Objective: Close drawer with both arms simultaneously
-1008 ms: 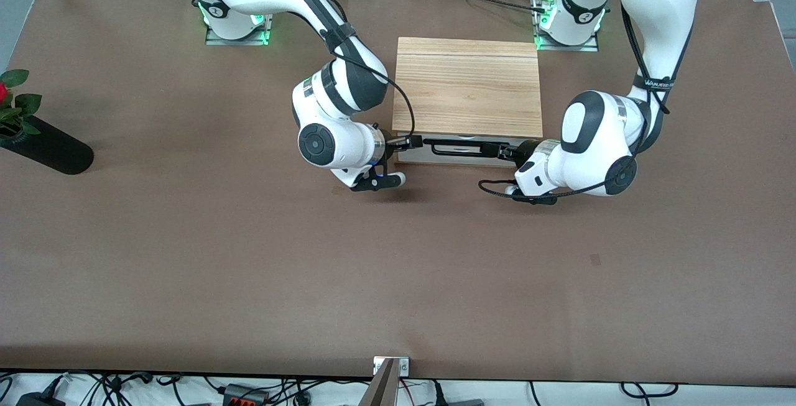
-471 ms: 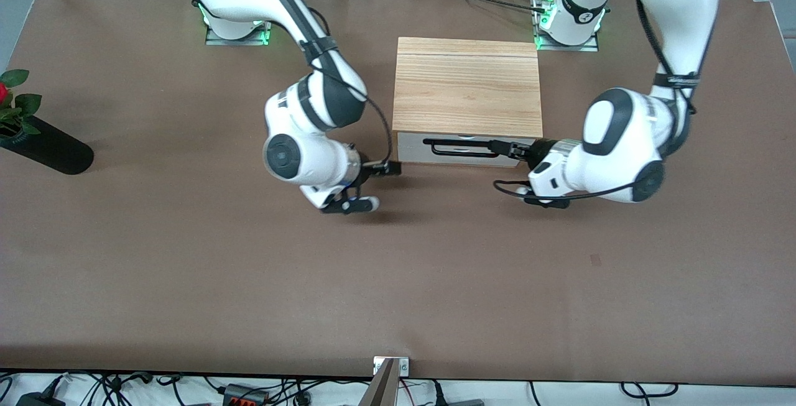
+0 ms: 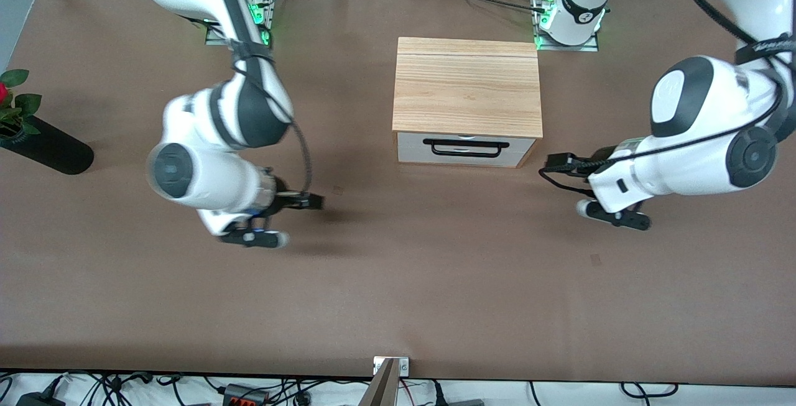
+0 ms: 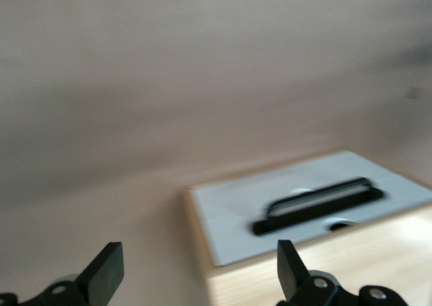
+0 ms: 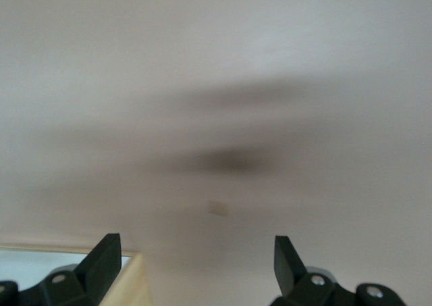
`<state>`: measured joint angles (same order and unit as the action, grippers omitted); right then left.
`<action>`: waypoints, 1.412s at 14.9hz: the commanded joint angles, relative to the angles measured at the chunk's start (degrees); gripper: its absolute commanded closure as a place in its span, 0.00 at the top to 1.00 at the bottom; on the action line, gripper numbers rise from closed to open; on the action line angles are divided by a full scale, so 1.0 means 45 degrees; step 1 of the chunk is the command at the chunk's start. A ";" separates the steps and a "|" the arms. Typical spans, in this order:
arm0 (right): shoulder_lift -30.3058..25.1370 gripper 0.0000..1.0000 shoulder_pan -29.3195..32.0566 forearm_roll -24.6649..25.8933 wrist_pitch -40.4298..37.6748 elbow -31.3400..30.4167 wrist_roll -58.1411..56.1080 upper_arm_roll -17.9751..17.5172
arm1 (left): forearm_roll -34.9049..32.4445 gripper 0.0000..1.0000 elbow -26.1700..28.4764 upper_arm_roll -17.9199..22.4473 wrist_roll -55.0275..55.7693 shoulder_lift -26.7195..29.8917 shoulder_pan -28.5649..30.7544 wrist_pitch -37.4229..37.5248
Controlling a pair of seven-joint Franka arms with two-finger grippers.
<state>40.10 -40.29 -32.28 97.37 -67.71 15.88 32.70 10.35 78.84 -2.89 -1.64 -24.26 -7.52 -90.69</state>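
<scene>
The drawer (image 3: 411, 148) has a white front and a long black bar handle (image 3: 465, 147). It sits pushed into the light-wood cabinet (image 3: 466, 86), with no brown inside showing. My left gripper (image 3: 558, 162) is open and empty, high over the table beside the cabinet toward the left arm's end. Its wrist view shows the drawer front (image 4: 236, 218) and handle (image 4: 317, 205) past the left gripper (image 4: 198, 275). My right gripper (image 3: 314, 201) is open and empty, over bare table toward the right arm's end. In its wrist view the right gripper (image 5: 194, 265) faces the table, with a cabinet corner (image 5: 131, 282) at the edge.
A black vase with a red rose (image 3: 46, 148) lies at the right arm's end of the table. A small metal bracket (image 3: 390, 365) stands at the table edge nearest the front camera. The brown table (image 3: 398, 281) stretches wide between the cabinet and that edge.
Both grippers have drawn away from the drawer handle, each toward its own arm's end of the table. The drawer front has not visibly moved.
</scene>
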 commanded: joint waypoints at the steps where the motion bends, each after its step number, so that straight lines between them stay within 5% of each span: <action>1: -0.0083 1.00 0.0240 0.0163 -0.1478 0.0788 -0.0051 0.1557 | -0.2544 1.00 -0.1091 -0.0002 -0.0142 -0.0019 0.0108 0.0931; 4: -0.0199 1.00 0.1039 0.0182 -0.2122 0.0847 -0.0794 0.2304 | -0.3666 1.00 -0.1776 -0.0002 -0.0104 0.0234 0.0146 0.1792; 8: -0.1797 1.00 0.2309 0.0279 -0.2554 0.0400 -0.1748 0.1858 | -0.3123 1.00 -0.1662 0.0388 -0.0064 0.1560 0.0554 0.1852; 10: -0.2966 1.00 0.3069 0.2084 -0.2225 -0.0593 -0.2219 0.0186 | -0.2303 1.00 -0.0613 0.0506 -0.0026 0.2534 0.0927 0.1794; 13: -0.5231 1.00 0.5000 0.7141 -0.0781 -0.3205 -0.2318 -0.4049 | -0.2357 1.00 0.2350 0.0409 -0.0006 0.4446 0.1551 0.0823; 15: -0.6502 1.00 0.6386 0.7818 -0.0544 -0.4906 -0.2744 -0.5909 | -0.2416 1.00 0.4597 0.0291 -0.0064 0.5698 0.1845 -0.0563; 17: -0.7325 1.00 0.6940 0.7935 -0.0562 -0.5810 -0.3272 -0.6425 | -0.2417 1.00 0.5816 0.0271 -0.0122 0.6327 0.1846 -0.1250; 21: -0.7700 1.00 0.6961 0.7917 -0.1107 -0.6048 -0.3237 -0.6406 | -0.2397 1.00 0.5372 0.0252 -0.0181 0.6232 0.1787 -0.0766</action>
<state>7.52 -10.05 2.63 92.73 -92.14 1.83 5.43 -1.12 102.56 -1.25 -1.62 2.20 0.13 -94.56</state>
